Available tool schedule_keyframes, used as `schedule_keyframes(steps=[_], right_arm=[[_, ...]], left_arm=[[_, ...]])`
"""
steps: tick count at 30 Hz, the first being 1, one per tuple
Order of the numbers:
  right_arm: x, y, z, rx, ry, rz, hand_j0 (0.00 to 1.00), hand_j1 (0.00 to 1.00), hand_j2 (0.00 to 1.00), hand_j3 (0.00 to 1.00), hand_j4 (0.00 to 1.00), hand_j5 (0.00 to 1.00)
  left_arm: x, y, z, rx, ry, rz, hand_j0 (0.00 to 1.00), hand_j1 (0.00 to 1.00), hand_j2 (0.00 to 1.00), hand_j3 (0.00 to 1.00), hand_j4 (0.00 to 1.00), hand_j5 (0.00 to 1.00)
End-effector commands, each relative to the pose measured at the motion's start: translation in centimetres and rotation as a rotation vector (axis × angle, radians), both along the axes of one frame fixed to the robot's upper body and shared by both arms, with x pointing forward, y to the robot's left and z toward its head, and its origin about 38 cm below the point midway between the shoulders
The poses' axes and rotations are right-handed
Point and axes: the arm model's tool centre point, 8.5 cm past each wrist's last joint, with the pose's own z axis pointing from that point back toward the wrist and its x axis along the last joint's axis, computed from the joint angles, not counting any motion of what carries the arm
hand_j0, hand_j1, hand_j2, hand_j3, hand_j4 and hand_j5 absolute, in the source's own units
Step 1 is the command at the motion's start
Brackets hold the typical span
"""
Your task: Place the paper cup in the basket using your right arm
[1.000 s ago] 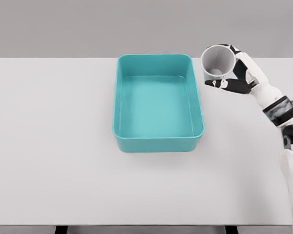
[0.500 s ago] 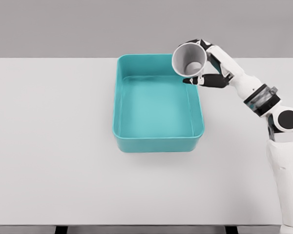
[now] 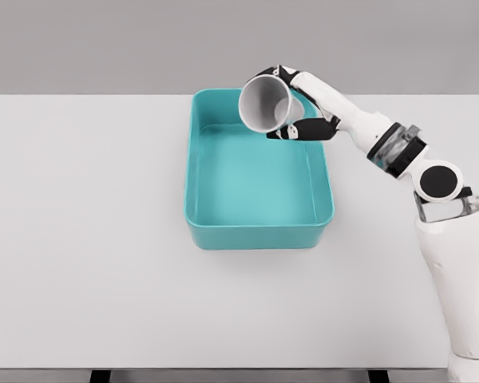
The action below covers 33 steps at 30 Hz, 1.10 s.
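Paper cup (image 3: 263,104): white, held in the air over the far right part of the basket (image 3: 258,233), tipped on its side so the open mouth faces the camera and down-left. Grey inside visible; nothing seen in it.

Right robot hand (image 3: 297,112): wrapped around the cup from the right side. Dark-tipped fingers (image 3: 302,132) curl under and behind the cup wall; another finger shows over the top edge. The grip is closed on the cup. White arm reaches in from the lower right, forearm slanting up-left across the basket's right rim.

Basket: teal, rectangular, rounded corners, open top, standing flat near the middle of the bench (image 3: 88,239), long side running away from the camera. Interior bare. Cup does not touch the basket floor; whether it is clear of the far rim cannot be told from this angle.

Bench: white, flat, with grey wall behind.

Left arm not seen.
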Motion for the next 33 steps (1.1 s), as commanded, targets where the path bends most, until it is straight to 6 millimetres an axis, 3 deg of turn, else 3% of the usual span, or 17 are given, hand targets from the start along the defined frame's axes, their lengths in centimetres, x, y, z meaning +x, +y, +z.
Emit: schedule_keyframes(steps=[1,20,22,26,33], right_arm=[[-0.2,1.4,-0.9,-0.057,0.021,0.014,0.58,0.58,0.58,0.58,0.58,0.58],[-0.1,2.7,-2.8,-0.277,0.05,0.0,0.58,0.58,0.58,0.58,0.58,0.58],[0.0,3.0,-2.8,-0.283,0.051,0.002,0.62,0.62,0.62,0.62,0.62,0.62],[0.2,2.8,-2.8,-0.29,0.078,-0.021,0.89,0.89,0.89,0.89,0.89,0.89],[0.4,2.6,-2.6,-0.292,0.089,-0.036,0.92,0.92,0.92,0.92,0.92,0.92]], left_arm=[[0.0,0.0,0.0,0.0,0.0,0.0,1.0,1.0,1.0,1.0,1.0,1.0],[0.0,0.0,0.0,0.0,0.0,0.0,1.0,1.0,1.0,1.0,1.0,1.0],[0.0,0.0,0.0,0.0,0.0,0.0,1.0,1.0,1.0,1.0,1.0,1.0],[0.0,0.0,0.0,0.0,0.0,0.0,1.0,1.0,1.0,1.0,1.0,1.0],[0.0,0.0,0.0,0.0,0.0,0.0,1.0,1.0,1.0,1.0,1.0,1.0]])
